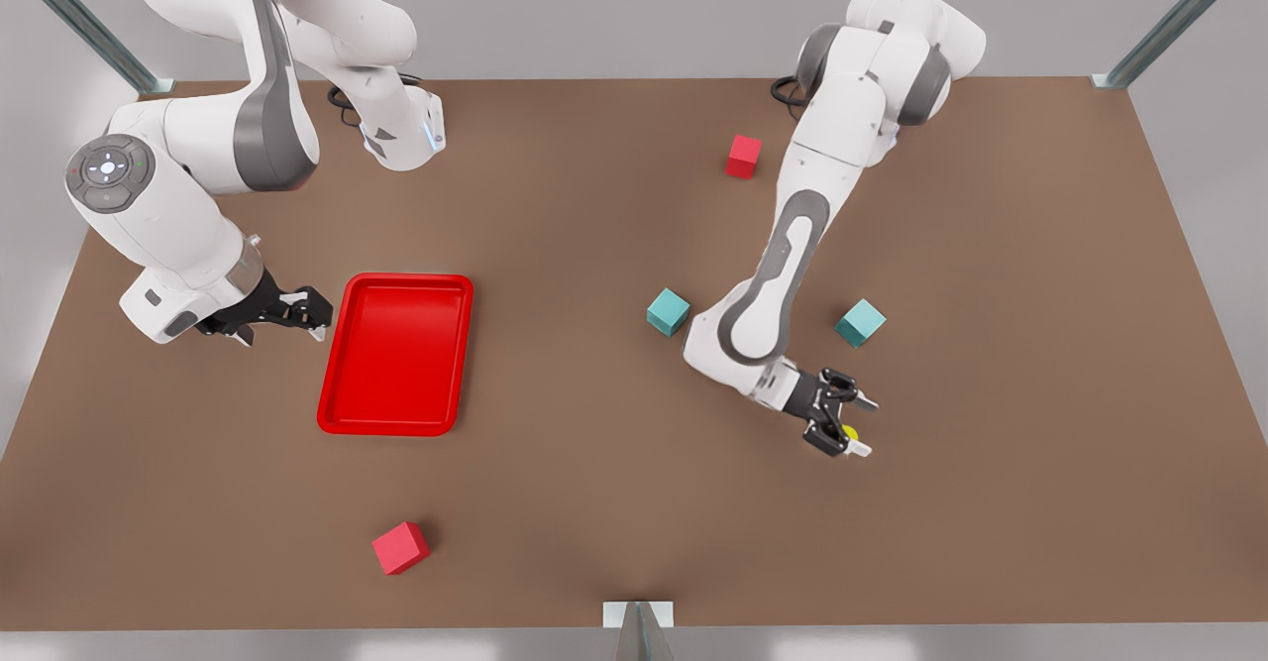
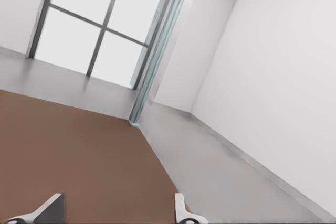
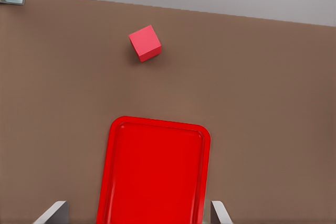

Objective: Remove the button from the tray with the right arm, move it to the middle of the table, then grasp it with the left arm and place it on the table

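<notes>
Your left gripper (image 1: pixel 850 425) is holding its jaws spread, with the tiny yellow-capped button (image 1: pixel 849 433) sitting between them over the matte brown tabletop (image 1: pixel 991 294). Your right gripper (image 1: pixel 312 312) is waiting, jaws spread, just beside the glossy red rectangular tray (image 1: pixel 396 354).

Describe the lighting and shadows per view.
Front view: soft even light, faint shadow by the teal cube; left gripper, jaws open, at the button, right gripper beside the tray. Left wrist view: window blown out white. Right wrist view: tray rim glints, red cube casts a soft shadow.
</notes>
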